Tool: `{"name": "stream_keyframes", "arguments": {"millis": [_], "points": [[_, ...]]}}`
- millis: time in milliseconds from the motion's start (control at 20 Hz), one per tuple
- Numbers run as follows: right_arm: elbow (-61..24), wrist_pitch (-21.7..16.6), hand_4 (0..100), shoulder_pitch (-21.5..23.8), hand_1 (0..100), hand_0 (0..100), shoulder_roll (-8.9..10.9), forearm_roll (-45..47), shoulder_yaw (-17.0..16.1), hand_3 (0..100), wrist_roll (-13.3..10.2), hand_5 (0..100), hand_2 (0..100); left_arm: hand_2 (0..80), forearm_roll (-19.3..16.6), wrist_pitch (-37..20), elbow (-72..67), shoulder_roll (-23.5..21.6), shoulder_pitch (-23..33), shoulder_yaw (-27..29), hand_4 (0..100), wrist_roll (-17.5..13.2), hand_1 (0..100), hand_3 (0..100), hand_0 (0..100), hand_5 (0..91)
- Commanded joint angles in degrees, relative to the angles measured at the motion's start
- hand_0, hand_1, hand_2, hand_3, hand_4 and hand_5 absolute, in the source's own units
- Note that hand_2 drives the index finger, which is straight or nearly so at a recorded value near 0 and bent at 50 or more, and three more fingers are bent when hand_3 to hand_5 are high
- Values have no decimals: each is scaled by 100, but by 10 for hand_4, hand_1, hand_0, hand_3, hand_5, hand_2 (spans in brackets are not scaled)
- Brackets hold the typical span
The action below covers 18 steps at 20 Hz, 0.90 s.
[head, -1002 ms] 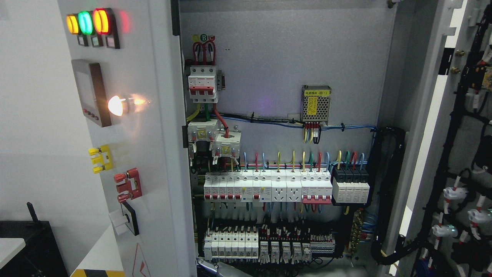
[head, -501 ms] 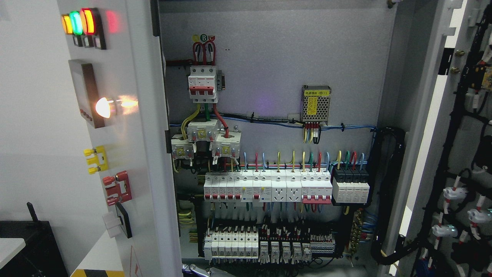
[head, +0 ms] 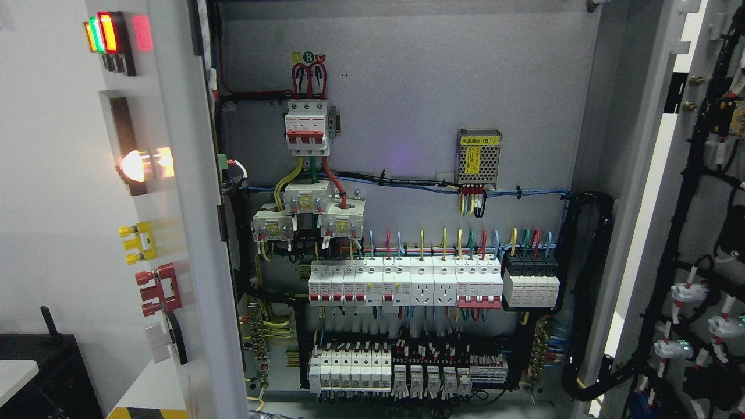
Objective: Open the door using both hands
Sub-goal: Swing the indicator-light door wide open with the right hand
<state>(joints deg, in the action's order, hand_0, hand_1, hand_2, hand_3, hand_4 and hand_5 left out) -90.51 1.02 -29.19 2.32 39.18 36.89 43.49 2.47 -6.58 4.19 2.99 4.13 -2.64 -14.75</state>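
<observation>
Head view: the left door (head: 192, 233) of the cabinet (head: 407, 70) stands open. It is turned so far toward the camera that its front face is seen at a steep angle. On that face, from top to bottom, are a cluster of signal lights (head: 102, 32), a glowing lamp (head: 132, 166), a yellow switch (head: 137, 243) and a red switch (head: 158, 289).

The right door (head: 716, 192) is open too, at the picture's right edge. Its inner side faces the camera and carries black cable bundles and white connectors.

Between the two doors the inside of the cabinet is in full view:
- A breaker with red handles (head: 307, 127) sits high on the back panel.
- A small perforated power unit with a yellow label (head: 478, 156) is to its right.
- A long row of white breakers (head: 401, 282) runs across below them, with coloured wires entering from above.
- A second row of smaller units (head: 390, 372) is near the floor of the cabinet.

Neither hand shows clearly, so I cannot tell how the fingers are set or where the doors lie relative to them.
</observation>
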Motion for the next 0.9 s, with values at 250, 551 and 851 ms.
{"name": "stream_keyframes", "arguments": {"millis": [250,551,851], "points": [[25,4,0,-96,0,383,-21,-42,310,0,-113,0,0,0,-1,-1,3,-1,0,0,0,-1,0,0,0,0],[25,4,0,-105,0,384,-47,-59,495,0,-122,0,0,0,-1,-1,3,-1,0,0,0,-1,0,0,0,0],[25,4,0,-201,0,384,-47,-51,592,0,-122,0,0,0,-1,-1,3,-1,0,0,0,-1,0,0,0,0]]}}
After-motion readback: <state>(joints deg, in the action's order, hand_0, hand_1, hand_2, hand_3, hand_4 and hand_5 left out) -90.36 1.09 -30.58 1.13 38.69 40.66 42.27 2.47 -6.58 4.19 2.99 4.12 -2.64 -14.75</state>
